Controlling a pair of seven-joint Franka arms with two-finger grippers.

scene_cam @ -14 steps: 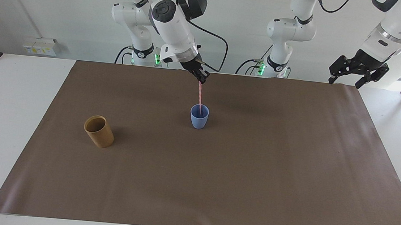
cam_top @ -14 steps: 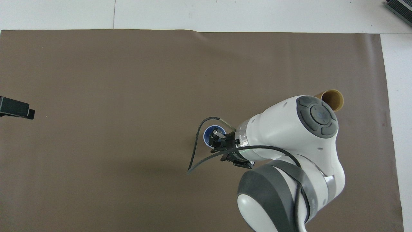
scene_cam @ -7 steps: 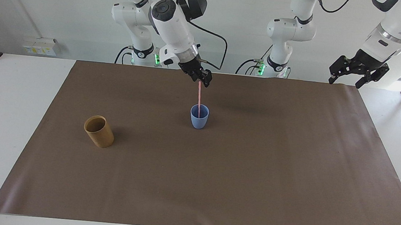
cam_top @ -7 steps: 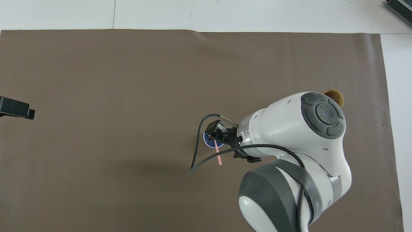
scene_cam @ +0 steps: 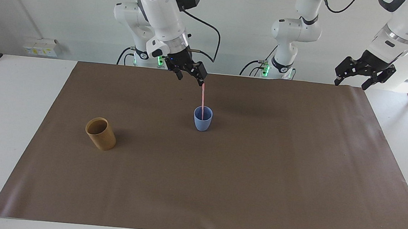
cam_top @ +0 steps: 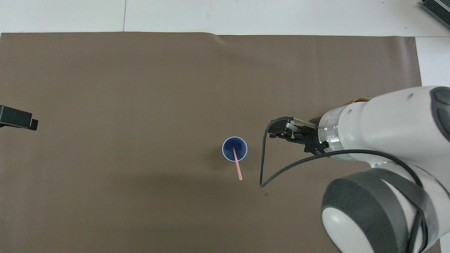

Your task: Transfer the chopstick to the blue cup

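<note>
Change since earlier: right tool is backing off the blue cup toward the right arm's end of the tabletop; a second ago it was pinching the chopstick's top, and now I am seeing it clear of the stick.

Right tool: jaws are standing wide and holding nothing; in the overhead view it is hanging over the brown mat at about 3 o'clock from the cup.

Left tool: waiting raised over the mat's edge at the left arm's end, jaws spread, empty.

Chopstick: standing in the blue cup, lower end inside, top leaning toward the robots, toward 6 o'clock in the overhead view.

Tan cup: sitting well apart from the blue one, toward the right arm's end, partly hidden from above by the arm.

Task status: I am judging the transfer as done; only the retreat is remaining.

Risk: the right tool is hanging just beside the stick's top in the facing view, so a swing back could be clipping it and tipping the light cup.

Risk two: the leaning stick could be overbalancing the cup if the mat gets bumped.
</note>
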